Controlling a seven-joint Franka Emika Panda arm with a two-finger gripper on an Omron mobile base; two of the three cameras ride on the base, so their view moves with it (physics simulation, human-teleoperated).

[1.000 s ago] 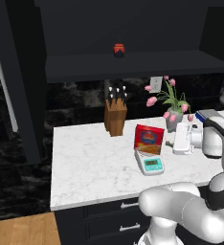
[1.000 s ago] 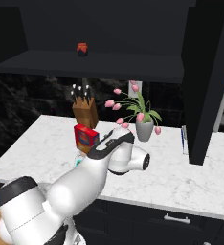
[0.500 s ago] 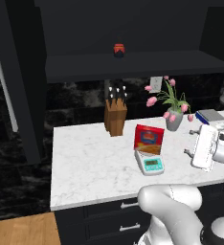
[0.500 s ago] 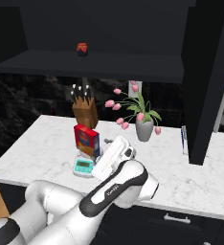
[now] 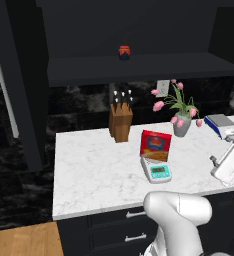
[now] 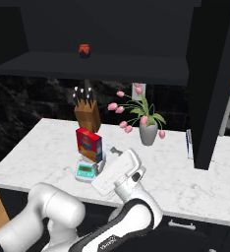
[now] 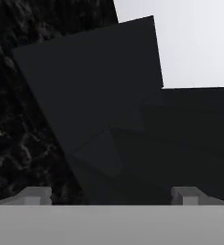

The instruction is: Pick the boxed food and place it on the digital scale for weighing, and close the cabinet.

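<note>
- Left base view: boxed food (image 5: 155, 145) stands upright on the digital scale (image 5: 157, 170), covering its plate; teal display faces front. Scale sits mid-counter on the white marble counter (image 5: 89, 175).
- Knife block (image 5: 120, 122) is behind-left of the box, pink flower vase (image 5: 181, 123) behind-right, blue-edged scale (image 5: 218, 123) at the far right of the counter.
- Small red jar (image 5: 124, 52) sits on the open shelf of the black cabinet (image 5: 19, 85); left door hangs open. Hand is at the right edge, well apart from the box.
- Right base view: same layout. Box on scale, arm's wrist (image 6: 118, 173) just right of it, not touching. Right cabinet door (image 6: 213, 83) stands open, edge toward the camera.
- Hand view: finger tips (image 7: 37, 195) spread wide, nothing between them. Ahead is dark cabinet panelling, black marble wall to the left, pale surface at the top right.
</note>
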